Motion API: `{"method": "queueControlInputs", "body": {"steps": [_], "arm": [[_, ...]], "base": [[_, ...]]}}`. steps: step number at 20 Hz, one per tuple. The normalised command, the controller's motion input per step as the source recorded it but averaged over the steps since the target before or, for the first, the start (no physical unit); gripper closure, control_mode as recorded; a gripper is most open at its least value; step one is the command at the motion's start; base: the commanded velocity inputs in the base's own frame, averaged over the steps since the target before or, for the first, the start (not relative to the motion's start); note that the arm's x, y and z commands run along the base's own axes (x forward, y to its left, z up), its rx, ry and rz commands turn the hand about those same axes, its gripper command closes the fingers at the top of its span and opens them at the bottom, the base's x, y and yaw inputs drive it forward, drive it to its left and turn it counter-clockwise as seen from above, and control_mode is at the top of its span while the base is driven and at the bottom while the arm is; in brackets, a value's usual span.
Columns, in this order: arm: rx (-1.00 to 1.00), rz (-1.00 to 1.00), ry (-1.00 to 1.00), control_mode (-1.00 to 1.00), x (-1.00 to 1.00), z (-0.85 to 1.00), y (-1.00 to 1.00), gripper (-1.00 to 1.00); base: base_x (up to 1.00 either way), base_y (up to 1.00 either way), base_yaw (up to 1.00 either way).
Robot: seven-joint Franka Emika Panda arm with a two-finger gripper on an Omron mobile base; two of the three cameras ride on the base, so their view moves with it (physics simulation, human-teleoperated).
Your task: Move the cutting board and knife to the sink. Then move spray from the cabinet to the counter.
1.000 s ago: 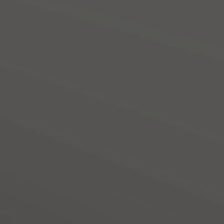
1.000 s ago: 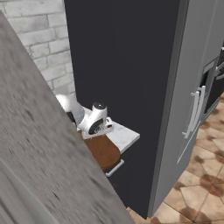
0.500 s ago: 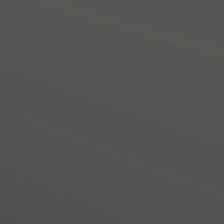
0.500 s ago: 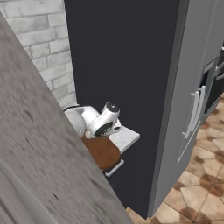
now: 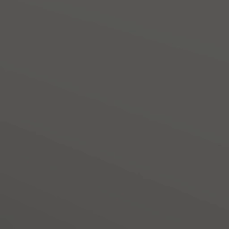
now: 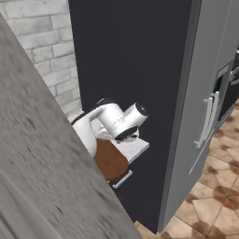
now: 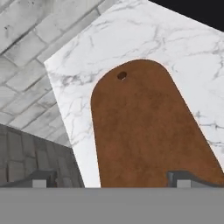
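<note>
The gripper (image 7: 111, 178) is spread wide with nothing in it, hanging over the near end of the board (image 7: 148, 131), one fingertip over it and the other off its left side. The board lies flat on the counter (image 7: 183, 48), its long axis running away from the hand, hole end farthest. Bare marble surrounds that far end; a brick wall (image 7: 26, 57) borders one side.

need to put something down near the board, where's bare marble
Bare counter lies beyond the cutting board's holed end and along both its long sides, the brick-wall side narrower. The board takes the middle, under the open gripper.
</note>
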Motion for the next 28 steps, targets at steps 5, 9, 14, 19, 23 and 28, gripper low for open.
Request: {"method": "queueControlInputs", "body": {"steps": [5, 9, 14, 19, 23, 28], "arm": [[0.28, -0.19, 0.10, -1.00, -0.49, 0.16, -0.28, -1.00], [0.26, -0.11, 0.04, -1.00, -0.31, 0.00, -0.27, -1.00], [0.13, 0.00, -0.04, -1.00, -0.22, 0.00, -0.04, -1.00], [0.06, 0.00, -0.02, -1.00, -0.23, 0.00, -0.39, -1.00], [0.01, 0.00, 0.03, -1.00, -0.18, -0.12, -0.37, -1.00], [0.02, 0.03, 0.00, -1.00, -0.01, -0.11, -0.10, -1.00]], "base": [[0.00, 0.00, 0.00], [0.00, 0.00, 0.00], [0.00, 0.00, 0.00], [0.00, 0.00, 0.00], [0.00, 0.00, 0.00], [0.00, 0.00, 0.00]]}}
